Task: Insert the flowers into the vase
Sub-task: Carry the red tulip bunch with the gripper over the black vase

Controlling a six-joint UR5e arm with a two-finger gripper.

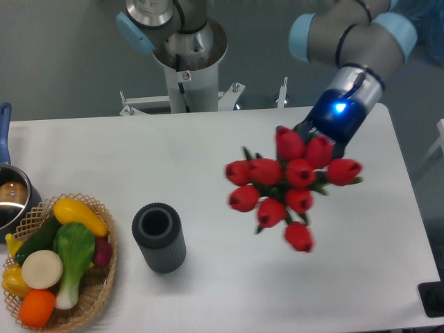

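no brand name or other writing can be read: the dark band on the wrist is too blurred to read, and the small red-and-white sticker (184, 75) on the grey mounting column (186, 66) is too small. the arm (354, 35) enters from the upper right, its grey and pale-blue joints bent so that the wrist slopes down and to the left, with a blue light (338, 107) glowing on it. the gripper (303, 133) lies behind the flowers (288, 182), so how far its fingers are spread cannot be told; the bunch hangs from it above the table (208, 152), the red buds facing the camera and slightly motion-blurred. the flowers are right of centre, over the white surface. the vase (159, 237) stands upright, mouth open, at lower left of centre, well apart from the bunch and with nothing in it. just left of the vase is a wicker basket (97, 291) of toy vegetables (59, 257). at the far left edge is a shiny metal pot (12, 198) with a blue handle (4, 130).
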